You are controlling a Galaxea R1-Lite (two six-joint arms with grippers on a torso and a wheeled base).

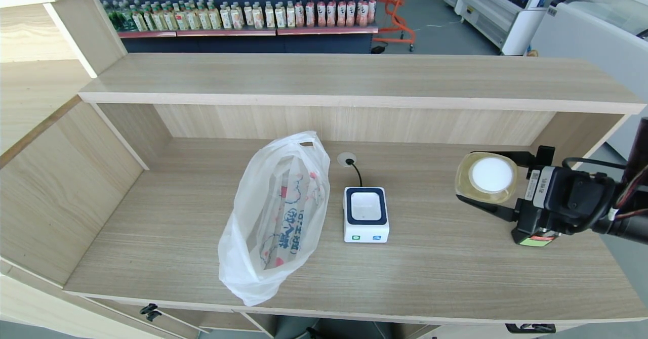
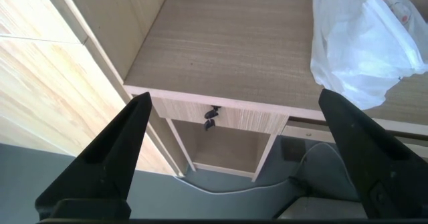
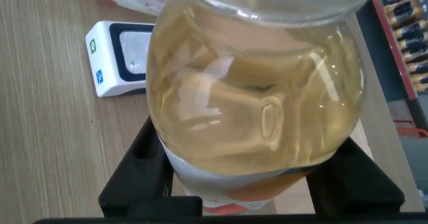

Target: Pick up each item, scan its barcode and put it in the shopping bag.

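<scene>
The left gripper [image 2: 234,109] hangs off the bench's [image 1: 455,273] front edge near its left corner, fingers spread wide and empty. On the bench, left of the middle, lies the shopping bag [image 1: 276,212]. It is thin white plastic with print on it and nothing inside, its long axis running front to back and its mouth open upward. Just beside it to the right sits the scanner [image 1: 366,212], window facing up.

Over the right end of the bench, well apart from the scanner, the right gripper [image 1: 467,176] is clamped around the belly of a clear bottle [image 1: 488,177] of yellowish liquid. The bottle stands roughly upright, white cap on top.

Full of liquid, it probably handles heavy for its size. Its wall looks smooth, rounded and slippery (and may give if squeezed), so a grip across the widest part suits it. The label sits low near the base, so that end likely has to face the scanner window.
</scene>
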